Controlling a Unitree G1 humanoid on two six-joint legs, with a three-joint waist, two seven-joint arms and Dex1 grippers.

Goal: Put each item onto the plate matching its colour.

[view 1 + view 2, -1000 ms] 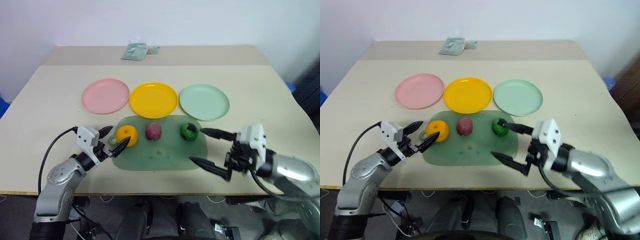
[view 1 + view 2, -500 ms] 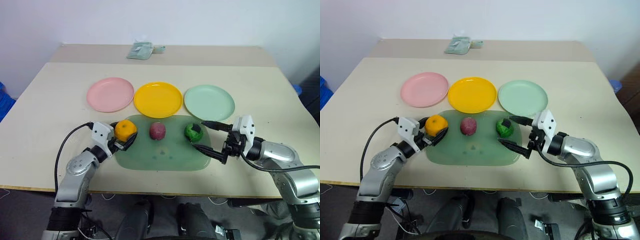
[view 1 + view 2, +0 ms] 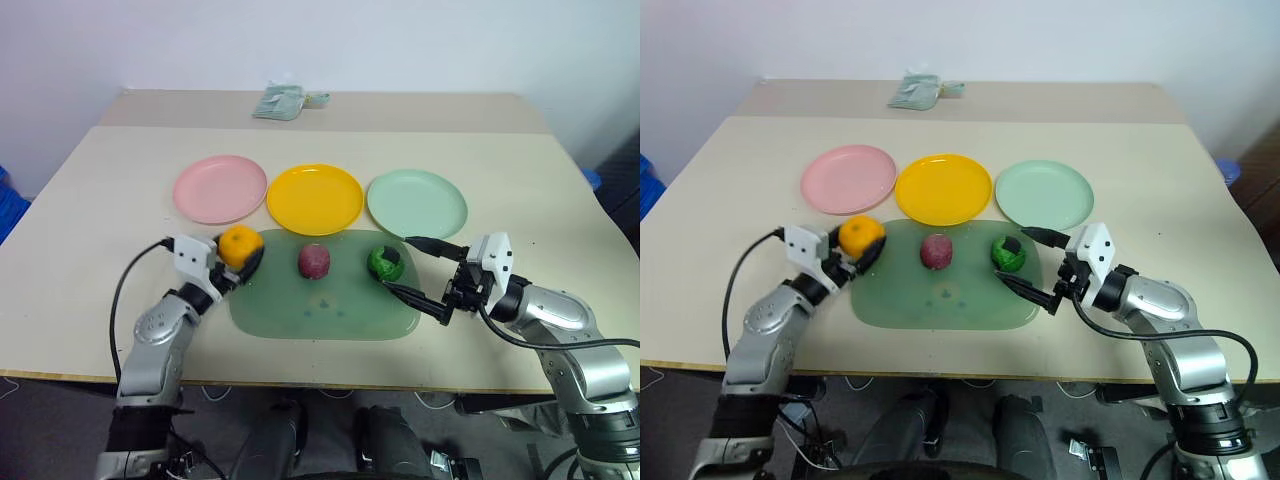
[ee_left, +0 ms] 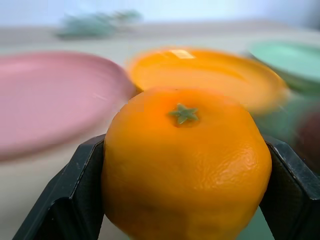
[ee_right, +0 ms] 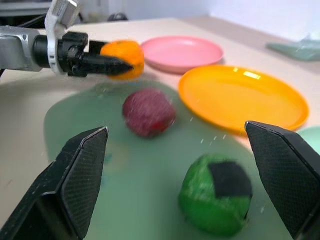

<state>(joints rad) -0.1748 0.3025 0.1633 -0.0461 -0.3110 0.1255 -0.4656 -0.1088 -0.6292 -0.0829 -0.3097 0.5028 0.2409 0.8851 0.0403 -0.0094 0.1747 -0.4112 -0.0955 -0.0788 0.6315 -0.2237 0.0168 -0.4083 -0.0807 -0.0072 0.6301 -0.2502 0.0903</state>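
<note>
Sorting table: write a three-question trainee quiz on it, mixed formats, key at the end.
1. True or false: the left gripper is shut on the orange fruit.
2. Which item lies between the open right gripper's fingers? A) dark red-purple lump B) green-and-black ball
3. Fill in: the pink plate, yellow-orange plate and mint green plate hold ___ items.

Key: 1 true; 2 B; 3 no.

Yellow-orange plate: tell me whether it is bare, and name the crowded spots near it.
The yellow-orange plate is bare, bordered by the equally bare pink plate and mint plate. Crowding sits nearer the robot: the green mat carries the red-purple lump and green-and-black ball, flanked by both end effectors.
</note>
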